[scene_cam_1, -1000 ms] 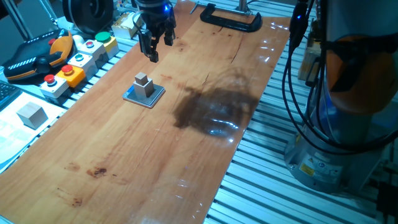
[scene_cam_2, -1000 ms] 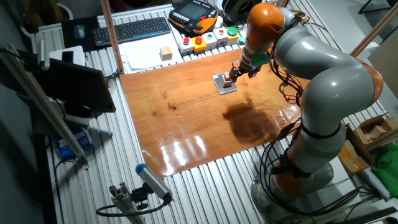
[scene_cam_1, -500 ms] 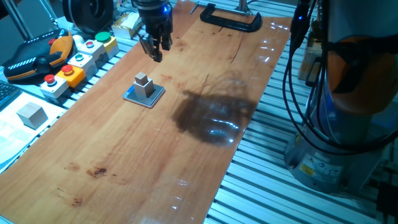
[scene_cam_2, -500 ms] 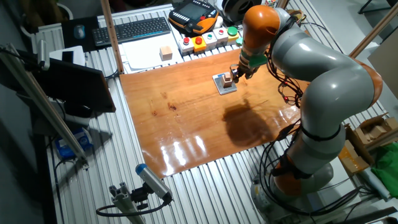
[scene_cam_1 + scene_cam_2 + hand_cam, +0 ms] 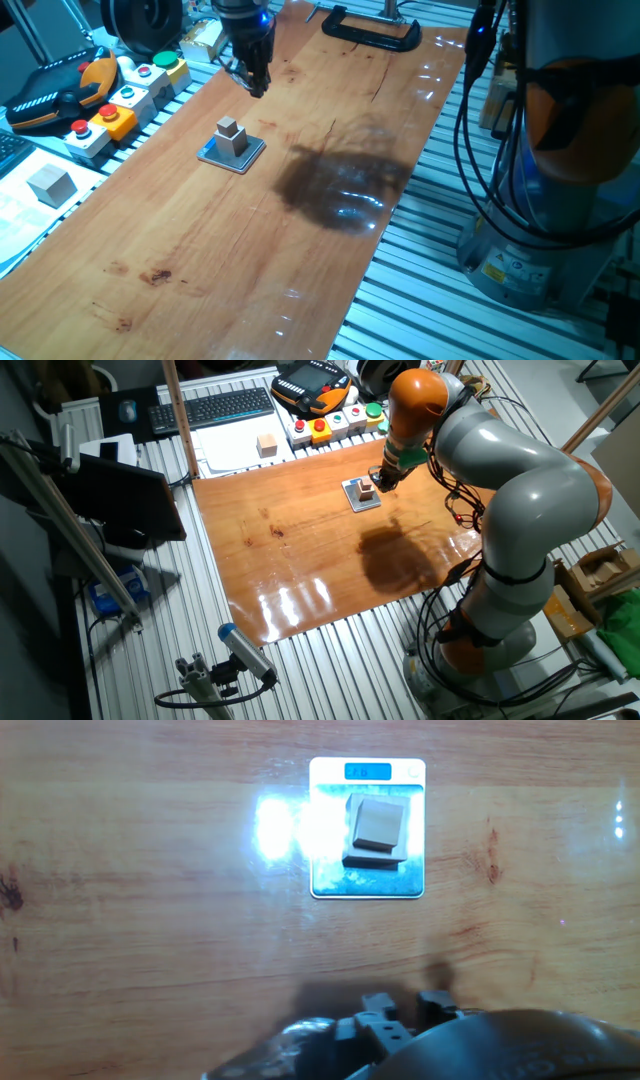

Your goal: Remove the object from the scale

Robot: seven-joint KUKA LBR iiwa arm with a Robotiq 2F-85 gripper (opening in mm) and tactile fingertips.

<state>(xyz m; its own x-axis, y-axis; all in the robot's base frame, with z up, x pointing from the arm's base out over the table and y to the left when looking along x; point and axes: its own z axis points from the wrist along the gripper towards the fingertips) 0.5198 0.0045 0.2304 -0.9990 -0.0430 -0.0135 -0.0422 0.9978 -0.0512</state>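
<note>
A small grey cube (image 5: pixel 232 135) stands on a larger grey block on the scale (image 5: pixel 213 156), a thin square pad with a light blue rim, on the wooden board. My gripper (image 5: pixel 254 84) hangs above the board just behind the scale, apart from the cube. From the other side the gripper (image 5: pixel 383 475) is right beside the cube (image 5: pixel 367 489) and scale (image 5: pixel 359 502). In the hand view the cube (image 5: pixel 378 828) and scale (image 5: pixel 365 882) lie ahead at upper centre. The gripper (image 5: pixel 405 1007) shows only at the bottom edge, its two fingers apart with nothing between them.
Button boxes (image 5: pixel 112 112) with red, orange and green buttons line the board's left edge beside a teach pendant (image 5: pixel 58 92). A larger grey cube (image 5: pixel 50 183) sits on paper at left. A black clamp (image 5: pixel 370 32) lies at the board's far end. A keyboard (image 5: pixel 210 408) is beyond.
My gripper has turned about its own axis, so the fingers now line up in one fixed view, and it shifted slightly. The cube and scale have not moved.
</note>
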